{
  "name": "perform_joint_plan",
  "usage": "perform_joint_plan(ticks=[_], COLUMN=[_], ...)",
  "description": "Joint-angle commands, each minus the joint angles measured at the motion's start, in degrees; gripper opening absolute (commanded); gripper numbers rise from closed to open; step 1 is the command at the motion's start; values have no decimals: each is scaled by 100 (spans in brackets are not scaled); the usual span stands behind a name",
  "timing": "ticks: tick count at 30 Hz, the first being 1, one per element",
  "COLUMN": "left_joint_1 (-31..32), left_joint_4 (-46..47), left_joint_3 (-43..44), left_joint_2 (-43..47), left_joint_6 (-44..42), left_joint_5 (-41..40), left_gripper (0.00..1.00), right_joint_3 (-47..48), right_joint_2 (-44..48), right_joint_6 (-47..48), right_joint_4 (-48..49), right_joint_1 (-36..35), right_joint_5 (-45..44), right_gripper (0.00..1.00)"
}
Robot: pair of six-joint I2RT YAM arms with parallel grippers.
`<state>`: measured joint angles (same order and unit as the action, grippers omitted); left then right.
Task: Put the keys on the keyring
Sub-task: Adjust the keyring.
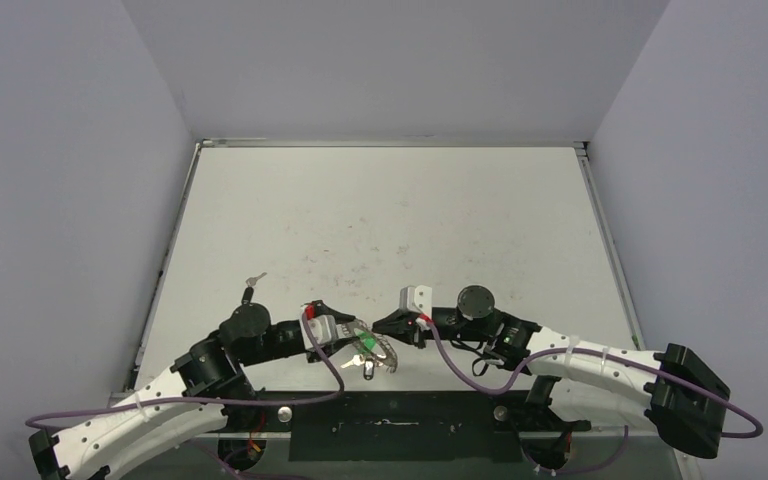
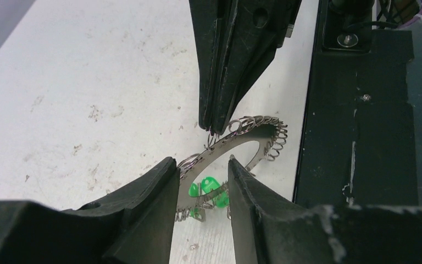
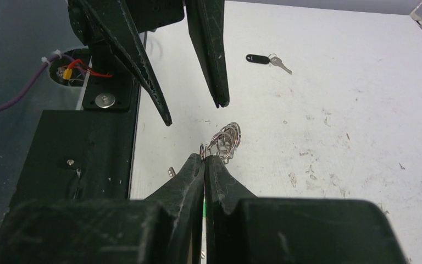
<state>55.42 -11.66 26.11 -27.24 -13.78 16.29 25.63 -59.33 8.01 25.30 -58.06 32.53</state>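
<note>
The right gripper (image 3: 204,160) was closed, tips pinching the scalloped rim of the keyring (image 2: 253,133), which was held well above the bench (image 1: 380,220) by its near edge. The left gripper (image 2: 200,163) was open, one jaw on either side of the ring's opposite rim, not clamping it. The green key (image 2: 209,187) showed just under the ring. The black-headed key (image 3: 258,59) lay on the bench, well apart.

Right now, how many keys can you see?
3. The green key sits by the ring. The black key lies alone farther out on the table. A small silver one seems to lie beside the ring's near edge, too small to be sure.
</note>
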Motion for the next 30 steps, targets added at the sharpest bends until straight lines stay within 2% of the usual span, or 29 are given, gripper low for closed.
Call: perform_joint_plan(ticks=[1,7,20,30], left_joint_1=[27,22,26,22], left_joint_4=[1252,1978,2124,2203], left_joint_3=[-433,-946,-977,-836], left_joint_2=[463,846,736,418], left_joint_6=[124,173,133,61], left_joint_5=[104,159,150,487], left_gripper=[37,38,38,17], right_joint_3=[-97,-228,-200,-175], right_joint_2=[189,103,-153,-160], right_joint_6=[-366,-662,-963,-940], right_joint_4=[1335,1899,2370,2271], right_joint_1=[53,58,49,46], right_joint_5=[109,206,508,517], right_gripper=[0,0,0,0])
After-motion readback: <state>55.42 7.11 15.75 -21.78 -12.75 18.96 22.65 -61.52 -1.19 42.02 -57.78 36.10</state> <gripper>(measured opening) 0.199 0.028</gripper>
